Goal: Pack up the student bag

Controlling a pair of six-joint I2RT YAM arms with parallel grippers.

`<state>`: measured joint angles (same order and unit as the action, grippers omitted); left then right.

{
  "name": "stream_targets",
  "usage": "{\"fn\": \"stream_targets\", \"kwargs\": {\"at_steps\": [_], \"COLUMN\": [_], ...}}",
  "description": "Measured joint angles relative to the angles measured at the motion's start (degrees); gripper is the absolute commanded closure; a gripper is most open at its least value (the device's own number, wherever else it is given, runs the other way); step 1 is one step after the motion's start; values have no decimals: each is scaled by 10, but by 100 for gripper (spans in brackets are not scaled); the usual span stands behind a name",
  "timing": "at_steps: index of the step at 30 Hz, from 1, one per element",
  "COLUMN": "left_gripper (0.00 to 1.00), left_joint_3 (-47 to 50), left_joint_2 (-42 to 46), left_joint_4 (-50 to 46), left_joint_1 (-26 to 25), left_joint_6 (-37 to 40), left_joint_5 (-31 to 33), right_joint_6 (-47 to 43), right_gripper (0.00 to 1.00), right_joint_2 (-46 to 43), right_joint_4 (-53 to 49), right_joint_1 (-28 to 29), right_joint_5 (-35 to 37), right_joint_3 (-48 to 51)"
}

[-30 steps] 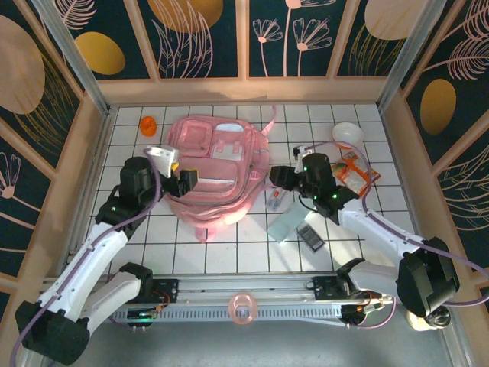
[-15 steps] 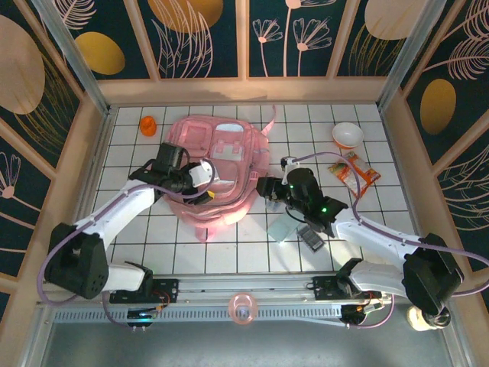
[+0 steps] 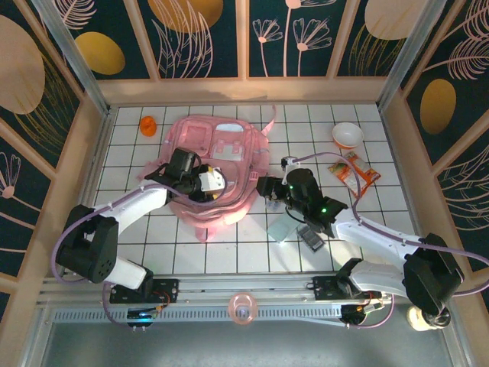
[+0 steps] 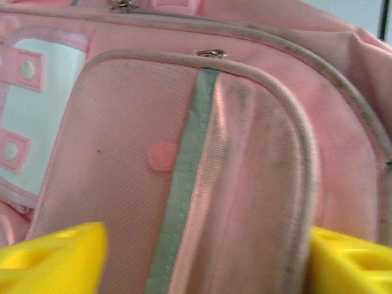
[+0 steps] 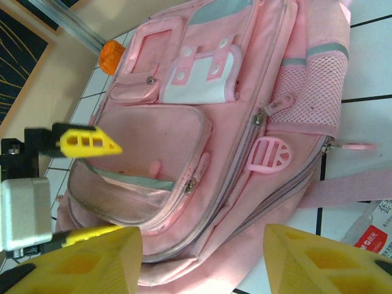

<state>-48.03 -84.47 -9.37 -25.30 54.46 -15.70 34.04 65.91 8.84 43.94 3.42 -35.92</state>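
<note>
The student bag [image 3: 218,164], a big soft pink backpack, lies flat on the tiled table with its front pockets up. My left gripper [image 3: 200,182] hovers over its lower front pocket, open. In the left wrist view the yellow fingertips [image 4: 55,257] stand wide apart with the pocket fabric of the bag [image 4: 245,153] between them and the left gripper [image 4: 205,257] close above it. My right gripper [image 3: 267,187] is at the bag's right edge, open, with nothing held. Its wrist view looks across the bag [image 5: 202,92] to the left gripper [image 5: 92,187]; the right gripper [image 5: 202,263] hangs above the bag's near edge.
An orange object [image 3: 148,125] lies left of the bag. On the right are a white bowl [image 3: 348,134], a snack packet [image 3: 355,170], a pale flat card [image 3: 289,224] and a dark small item [image 3: 312,238]. A pink ring [image 3: 241,310] rests on the front rail.
My left arm has swung in from the bag's left side onto its front pocket and its jaws have widened. The right gripper shifted left toward the bag, then held still.
</note>
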Motion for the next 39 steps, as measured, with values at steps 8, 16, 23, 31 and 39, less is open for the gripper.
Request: {"fn": "stream_targets", "kwargs": {"at_steps": [8, 16, 23, 31, 39], "left_gripper": [1, 25, 68, 100, 100], "left_joint_3": [23, 34, 34, 30, 30], "left_joint_2": [2, -2, 2, 82, 124], "left_joint_4": [39, 54, 42, 17, -6], "left_joint_1": [0, 0, -3, -1, -1], "left_joint_6": [13, 11, -8, -59, -106], "left_joint_5": [-2, -5, -25, -80, -143], "right_joint_6": [0, 0, -5, -64, -148], "right_gripper": [46, 45, 45, 43, 40], "right_joint_2": [-2, -6, -9, -37, -37], "right_joint_4": [0, 0, 1, 34, 54], "right_joint_1": [0, 0, 0, -8, -108], "right_joint_5": [0, 0, 3, -3, -90], "right_joint_3": [0, 0, 4, 35, 35]}}
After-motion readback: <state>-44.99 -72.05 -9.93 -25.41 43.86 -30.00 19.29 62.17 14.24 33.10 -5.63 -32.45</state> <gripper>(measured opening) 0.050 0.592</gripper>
